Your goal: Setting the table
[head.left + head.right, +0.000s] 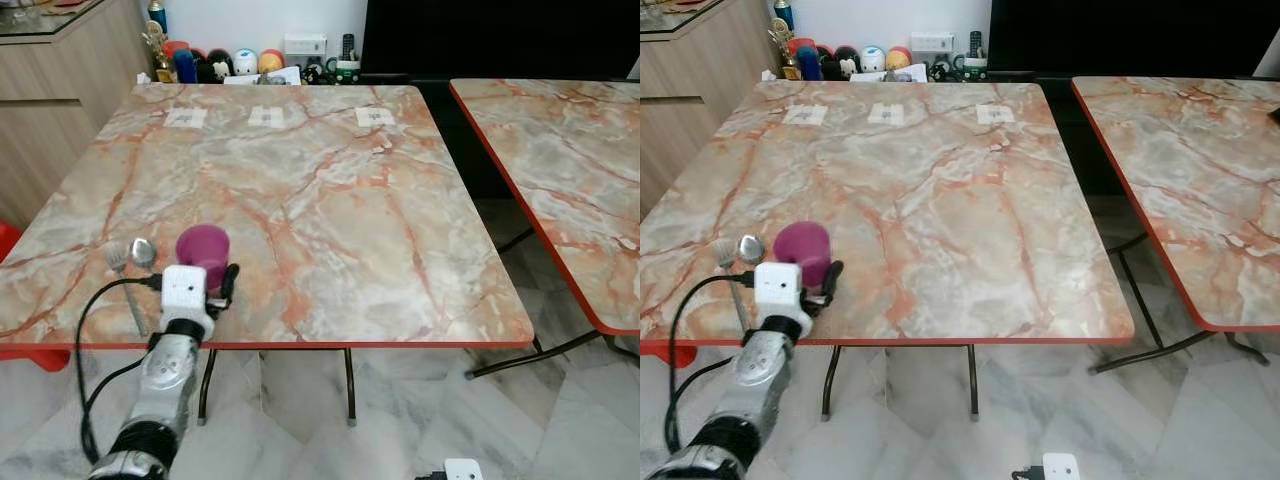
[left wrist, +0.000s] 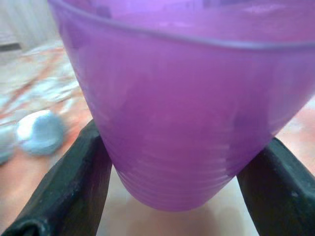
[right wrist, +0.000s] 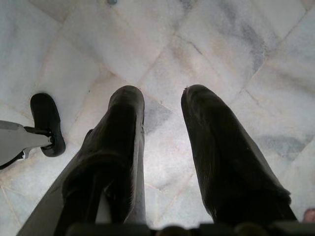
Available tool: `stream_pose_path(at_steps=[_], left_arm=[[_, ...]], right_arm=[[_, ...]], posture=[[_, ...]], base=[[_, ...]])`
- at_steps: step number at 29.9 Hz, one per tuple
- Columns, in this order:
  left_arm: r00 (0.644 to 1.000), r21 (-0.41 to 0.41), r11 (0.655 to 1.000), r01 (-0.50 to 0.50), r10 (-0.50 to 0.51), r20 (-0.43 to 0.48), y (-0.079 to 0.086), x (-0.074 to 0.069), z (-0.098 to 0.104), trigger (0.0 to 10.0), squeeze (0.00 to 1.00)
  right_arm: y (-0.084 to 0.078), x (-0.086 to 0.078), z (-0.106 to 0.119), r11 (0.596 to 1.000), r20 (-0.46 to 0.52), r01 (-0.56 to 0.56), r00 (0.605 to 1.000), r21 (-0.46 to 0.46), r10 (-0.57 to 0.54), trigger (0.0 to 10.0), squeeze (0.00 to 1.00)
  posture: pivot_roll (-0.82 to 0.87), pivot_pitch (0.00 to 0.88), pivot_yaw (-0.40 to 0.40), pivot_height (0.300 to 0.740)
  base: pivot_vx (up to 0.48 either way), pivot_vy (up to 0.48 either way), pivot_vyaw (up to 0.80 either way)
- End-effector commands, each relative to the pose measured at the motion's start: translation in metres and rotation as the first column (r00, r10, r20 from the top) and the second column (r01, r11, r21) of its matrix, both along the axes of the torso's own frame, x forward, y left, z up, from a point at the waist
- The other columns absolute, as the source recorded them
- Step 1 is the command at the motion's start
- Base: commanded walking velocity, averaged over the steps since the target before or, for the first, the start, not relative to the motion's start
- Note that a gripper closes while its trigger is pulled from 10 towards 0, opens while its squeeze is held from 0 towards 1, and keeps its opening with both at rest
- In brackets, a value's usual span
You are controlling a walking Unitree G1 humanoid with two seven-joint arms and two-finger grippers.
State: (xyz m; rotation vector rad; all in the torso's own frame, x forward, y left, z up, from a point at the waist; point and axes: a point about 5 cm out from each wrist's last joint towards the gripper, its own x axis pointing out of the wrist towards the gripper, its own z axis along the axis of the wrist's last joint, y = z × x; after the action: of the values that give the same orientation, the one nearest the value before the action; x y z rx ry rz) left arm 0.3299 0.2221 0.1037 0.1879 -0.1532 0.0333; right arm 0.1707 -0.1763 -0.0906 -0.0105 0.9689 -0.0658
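Cup: purple plastic, carried upright near the table's front-left edge, beside a spoon and fork.
Left tool: fingers flank the cup's lower wall, apparently gripping.
Handling: probably light, smooth, slightly flexible; hold mid-wall, gently.
Right tool: hanging idle above the floor, fingers apart.

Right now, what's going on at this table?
The robot's left gripper has its two black fingers on either side of a purple cup that it carries just above the front left corner of the marble-patterned table. A spoon and a fork lie just to the cup's left. The right gripper hangs idle over the floor, fingers apart. A second table stands to the right.
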Motion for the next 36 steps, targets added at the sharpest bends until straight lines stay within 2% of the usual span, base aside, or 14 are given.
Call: stream_pose_path(at_steps=[1, 3, 4, 7, 10, 15, 18, 24, 28, 36], left_arm=[[0.999, 0.029, 0.998, -0.047, 0.047, -0.013, 0.021, -0.01, -0.003, 1.6, 0.0], [0.998, 0.033, 0.998, -0.057, 0.057, -0.02, 0.025, -0.012, -0.005, 1.6, 0.0], [0.997, 0.038, 0.997, -0.07, 0.071, -0.025, 0.033, -0.015, -0.006, 10.0, 0.0], [0.997, 0.001, 0.998, -0.066, 0.066, -0.029, 0.044, -0.026, -0.007, 10.0, 0.0], [0.999, -0.006, 1.0, -0.014, 0.014, -0.031, 0.039, -0.038, -0.009, 10.0, 0.0], [1.0, -0.001, 1.0, -0.008, 0.008, -0.012, 0.034, -0.048, -0.006, 10.0, 0.0], [1.0, -0.013, 1.0, -0.002, 0.002, -0.008, 0.031, -0.051, -0.005, 10.0, 0.0], [0.997, -0.072, 0.995, -0.07, 0.066, -0.049, 0.039, -0.053, -0.01, 10.0, 0.0], [0.996, -0.098, 0.993, -0.064, 0.057, -0.072, 0.032, -0.051, -0.011, 10.0, 0.0], [0.994, -0.091, 0.994, -0.064, 0.055, -0.095, 0.026, -0.052, -0.017, 10.0, 0.0]], right_arm=[[-0.002, -0.006, -0.002, 1.0, -0.017, 0.007, 1.0, -0.004, -0.007, 10.0, 0.0], [-0.002, -0.006, -0.002, 1.0, -0.017, 0.006, 1.0, -0.004, -0.006, 10.0, 0.0], [-0.002, -0.006, -0.002, 1.0, -0.018, 0.003, 1.0, -0.004, -0.003, 10.0, 0.0], [-0.001, -0.006, -0.002, 1.0, -0.015, -0.001, 1.0, -0.001, 0.001, 10.0, 0.0], [-0.002, -0.004, -0.002, 1.0, -0.011, 0.0, 1.0, -0.003, 0.0, 10.0, 0.0], [-0.003, -0.004, -0.001, 1.0, -0.009, 0.002, 1.0, -0.007, -0.002, 10.0, 0.0], [-0.003, -0.004, -0.002, 1.0, -0.01, 0.0, 1.0, -0.007, 0.0, 10.0, 0.0], [-0.003, -0.005, -0.002, 1.0, -0.013, -0.009, 1.0, -0.005, 0.009, 10.0, 0.0], [-0.002, -0.006, -0.002, 1.0, -0.013, -0.003, 1.0, -0.001, 0.003, 10.0, 0.0], [-0.001, -0.008, -0.003, 1.0, -0.018, -0.001, 1.0, 0.0, 0.001, 10.0, 0.0]], posture=[[0.05, 0.104, -0.016, 0.74], [0.05, 0.104, -0.016, 0.74], [0.05, 0.103, -0.016, 0.74], [0.05, 0.098, -0.016, 0.74], [0.04, 0.091, -0.016, 0.74], [0.05, 0.082, -0.019, 0.74], [0.05, 0.078, -0.018, 0.74], [0.05, 0.066, -0.017, 0.74], [0.04, 0.057, -0.008, 0.74], [0.04, 0.044, -0.004, 0.74]], base=[[0.0, 0.0, 0.0], [0.0, 0.0, 0.0], [0.0, 0.0, 0.0], [0.0, 0.0, 0.0], [0.0, 0.0, 0.0], [0.0, 0.0, 0.0], [0.0, 0.0, 0.0], [0.0, 0.0, 0.0], [0.0, 0.0, 0.0], [0.0, -0.032, 0.0]])
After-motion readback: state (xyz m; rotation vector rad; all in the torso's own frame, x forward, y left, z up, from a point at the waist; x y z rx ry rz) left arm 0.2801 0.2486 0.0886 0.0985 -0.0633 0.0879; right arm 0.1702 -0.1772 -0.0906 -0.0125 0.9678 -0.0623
